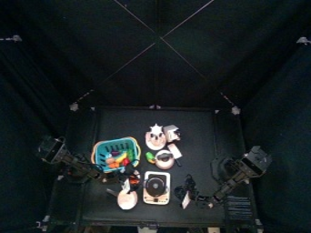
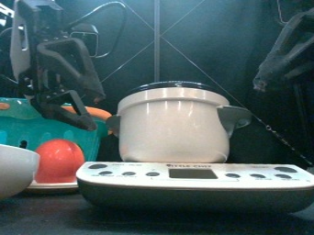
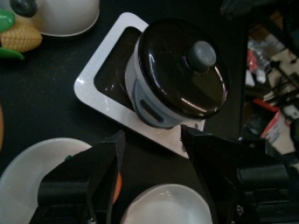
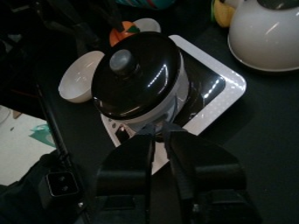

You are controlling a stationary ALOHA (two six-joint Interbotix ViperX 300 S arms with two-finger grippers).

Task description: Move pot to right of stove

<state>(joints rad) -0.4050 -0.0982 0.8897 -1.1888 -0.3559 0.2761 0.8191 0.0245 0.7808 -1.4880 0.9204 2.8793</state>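
Pot (image 2: pixel 173 124): you see it sitting on the stove (image 2: pixel 193 185), lid on, a knob at the lid's middle. In the front view its body looks pale grey-white; from the wrist cameras the lid (image 3: pixel 187 68) is dark and glossy. It has not left the stove yet.
Stove: your landmark, a pale flat slab at the table's front edge, with a row of buttons along its front face. The pot covers most of its top.
Left gripper (image 3: pixel 149 171): you have its jaws spread wide, with nothing between them. It hangs just left of the stove, close to the pot but not touching it.
Right gripper (image 4: pixel 163 149): its jaws stand partly apart and hold nothing. It sits to the right of the stove, pointing at the pot's side, with a gap between.
Basket (image 2: pixel 37 119): teal, left of the stove and behind it.
Red ball (image 2: pixel 59 158): left of the stove, in front of the basket.
White bowl (image 2: pixel 13 170): left of the stove, at the picture's edge.
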